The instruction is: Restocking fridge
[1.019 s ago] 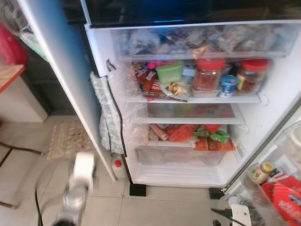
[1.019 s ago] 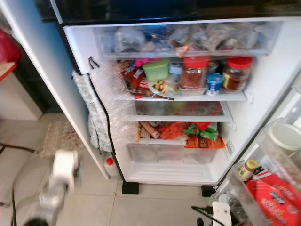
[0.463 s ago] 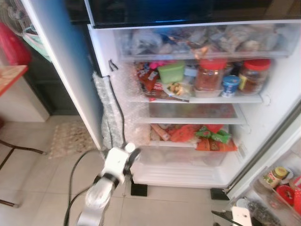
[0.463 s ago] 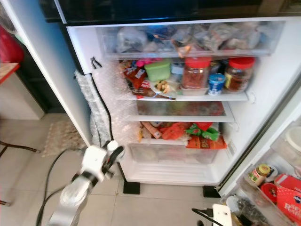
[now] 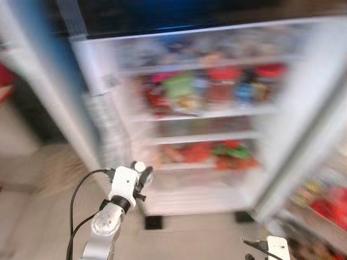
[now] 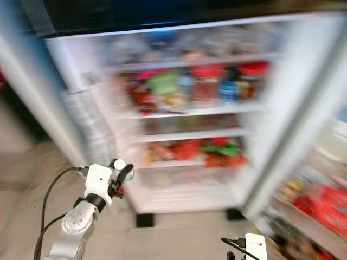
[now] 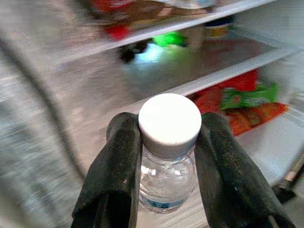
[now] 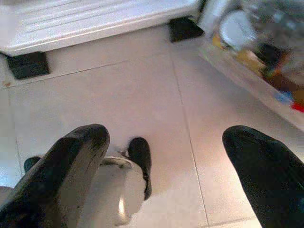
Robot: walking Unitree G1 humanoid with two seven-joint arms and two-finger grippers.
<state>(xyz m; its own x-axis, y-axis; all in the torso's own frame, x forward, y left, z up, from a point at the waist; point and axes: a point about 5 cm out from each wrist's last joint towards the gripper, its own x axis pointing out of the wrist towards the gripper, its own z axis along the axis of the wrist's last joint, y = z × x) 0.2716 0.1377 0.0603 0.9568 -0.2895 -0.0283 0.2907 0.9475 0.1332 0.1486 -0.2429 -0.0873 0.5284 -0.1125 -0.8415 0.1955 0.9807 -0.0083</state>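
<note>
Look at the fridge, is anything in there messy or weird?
The head views are too blurred to judge the shelves. One odd thing: crinkly bubble wrap seems to hang down the open fridge's left edge. The left gripper holds a small white-capped bottle upright, and nothing looks spilled.

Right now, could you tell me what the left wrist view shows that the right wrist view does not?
The left wrist view looks along the left gripper, shut on a clear bottle with a white cap, in front of blurred fridge shelves. The right wrist view looks down past the open right gripper at the tiled floor and the fridge's black foot. Both show the fridge and a pair of black fingers.
</note>
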